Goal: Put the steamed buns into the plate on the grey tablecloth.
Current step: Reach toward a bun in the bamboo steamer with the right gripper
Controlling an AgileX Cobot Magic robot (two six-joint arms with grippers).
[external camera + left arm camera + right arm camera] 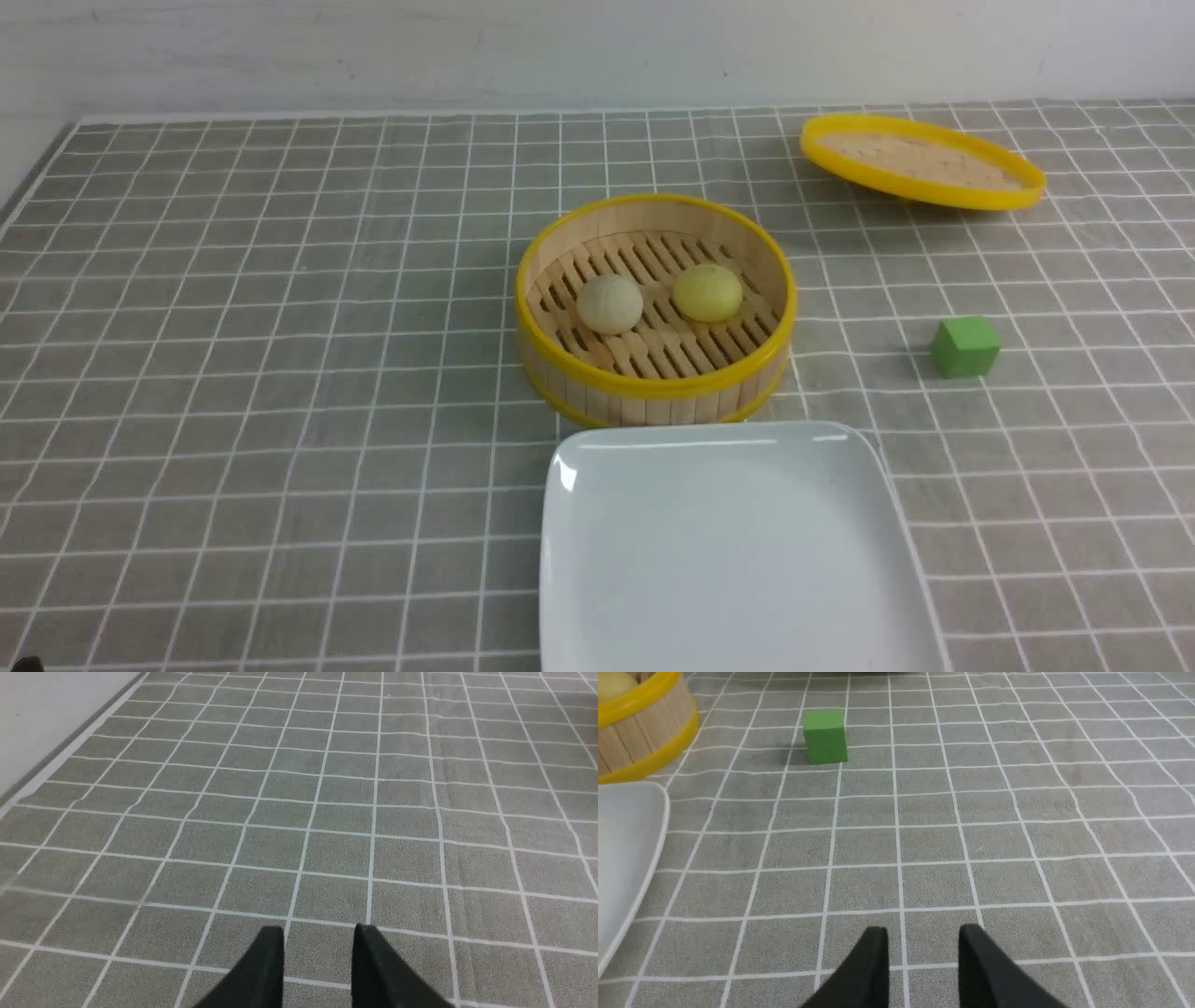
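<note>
- Your grey tablecloth (280, 392) covers the tabletop.
- Your white plate (728, 551) lies at its near edge.
- Behind it, your steamer (653, 387) holds the pale bun (610, 304) and yellow bun (708, 293).
- Your left hand (318, 928) and right hand (923, 928) have fingers spread, gripping nothing.
- Your green cube (966, 347) sits toward the right edge.

Setting: type of room not determinable. Visible surroundings: plain whitish wall (597, 56) behind a table spread with grey cloth gridded in thin white lines (280, 373).
</note>
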